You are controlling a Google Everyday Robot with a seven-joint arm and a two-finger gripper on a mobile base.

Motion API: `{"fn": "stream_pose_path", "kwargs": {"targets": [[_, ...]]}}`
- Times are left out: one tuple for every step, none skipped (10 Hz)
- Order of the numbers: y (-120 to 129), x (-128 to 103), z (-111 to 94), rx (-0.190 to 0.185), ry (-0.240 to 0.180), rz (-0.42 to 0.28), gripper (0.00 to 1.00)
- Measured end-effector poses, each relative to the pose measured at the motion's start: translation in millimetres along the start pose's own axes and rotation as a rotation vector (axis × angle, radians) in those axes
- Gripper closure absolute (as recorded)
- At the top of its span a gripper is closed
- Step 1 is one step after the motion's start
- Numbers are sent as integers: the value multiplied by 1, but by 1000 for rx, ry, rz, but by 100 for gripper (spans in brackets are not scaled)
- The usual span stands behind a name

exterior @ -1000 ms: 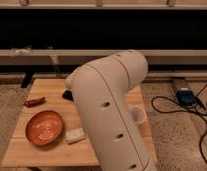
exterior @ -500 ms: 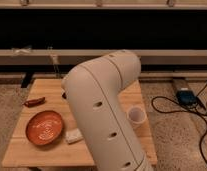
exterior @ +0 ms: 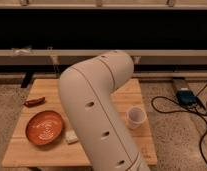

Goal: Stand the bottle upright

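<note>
The camera view is filled through the middle by the robot's pale arm (exterior: 97, 110), which rises from the front edge of the wooden table (exterior: 27, 150) to an elbow over the back edge. The gripper cannot be seen; it lies somewhere behind that arm, and whether it is wide, narrow or holding anything cannot be told. The bottle does not show on any bare part of the table either, so it is most likely hidden behind the arm.

Over the last second the bulk of the arm has drifted toward the left edge. The white cup (exterior: 136, 116) near the right edge, half covered before, now stands fully in view and upright. The pale block (exterior: 72, 136) near the front edge is now tucked against the arm's outline. The orange bowl (exterior: 45, 127) in the front left part and the small reddish object (exterior: 34, 102) at the left edge have not moved.

Whether the gripper has closed on anything cannot be told. Nothing confirms the bottle is upright yet.
</note>
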Motion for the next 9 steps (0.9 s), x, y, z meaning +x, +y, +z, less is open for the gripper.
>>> {"fn": "stream_pose_path", "kwargs": {"targets": [[-4,1,-4,1,-8,12,84],[-10,3,-9,3,-20,26,84],[-16,2,-17,1,-48,45,84],[-24,4,-27,0,-78,69,84],[-27,4,-31,-3,-99,83,84],[-30,2,-39,-9,-135,97,84],[-32,-2,-48,-17,-172,107,84],[-36,-3,-57,-18,-201,115,84],[-39,-4,-64,-22,-226,123,84]]}}
